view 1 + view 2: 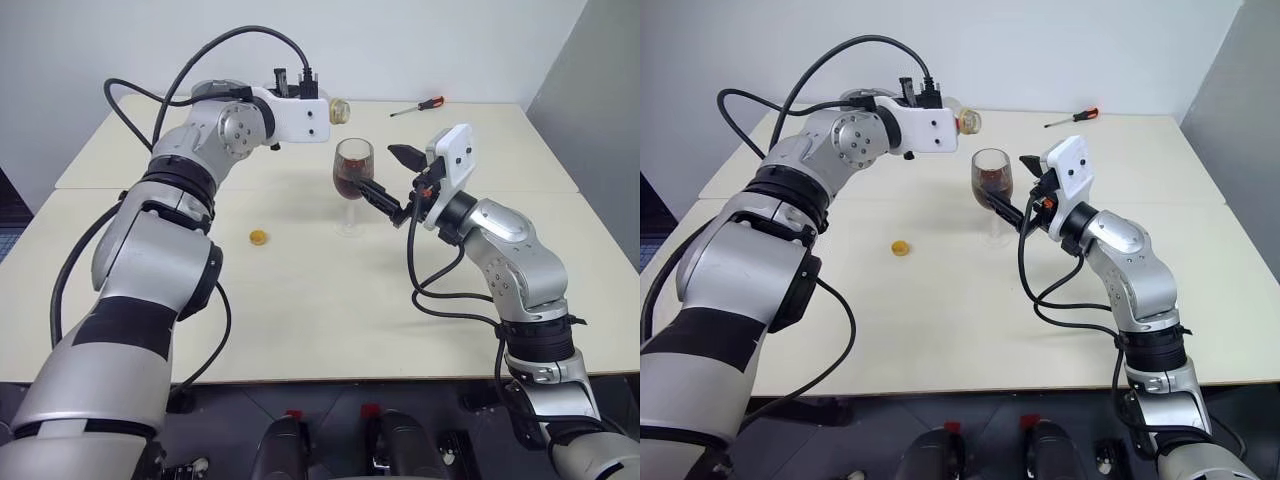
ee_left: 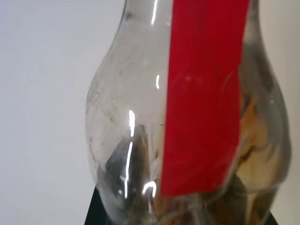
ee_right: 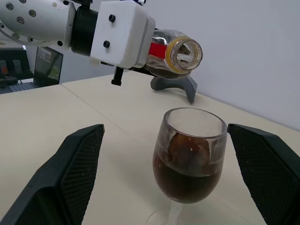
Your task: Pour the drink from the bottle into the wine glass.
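Observation:
The wine glass (image 1: 352,170) stands upright mid-table, its bowl about half full of the dark drink (image 3: 187,180). My left gripper (image 1: 322,112) is shut on the bottle (image 3: 176,56) and holds it on its side, just above and behind the glass rim. The uncapped mouth faces the glass, and only brownish remnants show inside the bottle. Its red label (image 2: 206,93) shows close up in the left wrist view. My right gripper (image 3: 164,131) is open. Its black fingers (image 3: 70,173) flank the bowl on both sides, with a clear gap to the glass only on the left in the right wrist view.
A small yellow cap (image 1: 258,237) lies on the cream table (image 1: 300,320) to the left of the glass. A screwdriver (image 1: 418,107) with a red handle rests at the far right. A grey stand (image 3: 174,85) sits behind the glass.

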### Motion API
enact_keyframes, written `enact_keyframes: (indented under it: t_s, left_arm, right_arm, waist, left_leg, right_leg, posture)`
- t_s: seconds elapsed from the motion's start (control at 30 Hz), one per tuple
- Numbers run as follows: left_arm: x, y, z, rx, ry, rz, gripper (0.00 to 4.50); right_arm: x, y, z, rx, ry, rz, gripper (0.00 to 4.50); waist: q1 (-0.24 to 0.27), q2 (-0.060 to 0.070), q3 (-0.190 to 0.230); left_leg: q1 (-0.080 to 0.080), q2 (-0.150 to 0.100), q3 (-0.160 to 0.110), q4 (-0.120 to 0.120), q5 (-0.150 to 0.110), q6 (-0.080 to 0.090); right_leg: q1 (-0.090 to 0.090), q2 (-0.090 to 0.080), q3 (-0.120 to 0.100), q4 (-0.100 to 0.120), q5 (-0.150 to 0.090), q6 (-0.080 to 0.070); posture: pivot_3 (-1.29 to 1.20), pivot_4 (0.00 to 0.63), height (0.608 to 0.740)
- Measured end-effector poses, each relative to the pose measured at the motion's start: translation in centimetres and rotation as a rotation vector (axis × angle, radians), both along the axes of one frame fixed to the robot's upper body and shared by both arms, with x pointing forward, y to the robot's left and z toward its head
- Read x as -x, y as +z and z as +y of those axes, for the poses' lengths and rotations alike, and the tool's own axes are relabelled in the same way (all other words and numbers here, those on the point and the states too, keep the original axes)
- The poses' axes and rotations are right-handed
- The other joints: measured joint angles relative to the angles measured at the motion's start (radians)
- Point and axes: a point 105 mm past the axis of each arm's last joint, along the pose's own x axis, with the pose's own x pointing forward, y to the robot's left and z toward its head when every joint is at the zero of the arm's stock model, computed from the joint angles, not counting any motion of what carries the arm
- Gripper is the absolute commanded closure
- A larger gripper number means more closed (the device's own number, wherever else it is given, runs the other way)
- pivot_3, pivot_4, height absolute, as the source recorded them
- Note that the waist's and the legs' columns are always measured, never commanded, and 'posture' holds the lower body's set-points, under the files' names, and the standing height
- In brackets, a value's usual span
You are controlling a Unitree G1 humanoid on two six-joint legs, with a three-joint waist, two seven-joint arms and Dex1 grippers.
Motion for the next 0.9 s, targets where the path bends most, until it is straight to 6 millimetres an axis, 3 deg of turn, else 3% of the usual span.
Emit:
enact_keyframes:
  t_s: [0.67, 0.8, 0.9]
  left_arm:
    - [0.1, -1.4, -0.4, 0.512, -0.056, 0.297, 3.44]
    - [-0.1, -3.6, 1.4, 0.625, -0.014, 0.352, 3.44]
    - [-0.2, -5.1, 4.3, 0.739, 0.058, 0.366, 3.44]
  right_arm:
    - [0.1, -0.1, 0.1, 0.001, 0.011, 0.005, 0.0]
    - [0.8, -0.2, 0.4, -0.013, 0.061, 0.012, 0.0]
    - [2.0, -0.5, 0.9, -0.024, 0.135, 0.036, 0.0]
  waist:
    - [-0.003, 0.0, 0.0]
    - [-0.006, 0.0, 0.0]
    - [-0.015, 0.0, 0.0]
  left_leg:
    - [0.0, 0.0, 0.0, 0.0, 0.0, 0.0]
    - [0.001, 0.001, -0.001, 0.0, 0.0, 0.0]
    - [0.001, 0.001, -0.001, 0.0, 0.0, 0.0]
  right_leg:
    - [0.0, 0.0, 0.0, 0.001, 0.0, 0.0]
    - [0.0, 0.001, 0.0, 0.001, 0.0, 0.0]
    - [0.0, 0.001, 0.0, 0.001, 0.0, 0.0]
  posture:
    - [0.0, 0.15, 0.74]
    - [0.0, 0.15, 0.74]
    - [0.0, 0.15, 0.74]
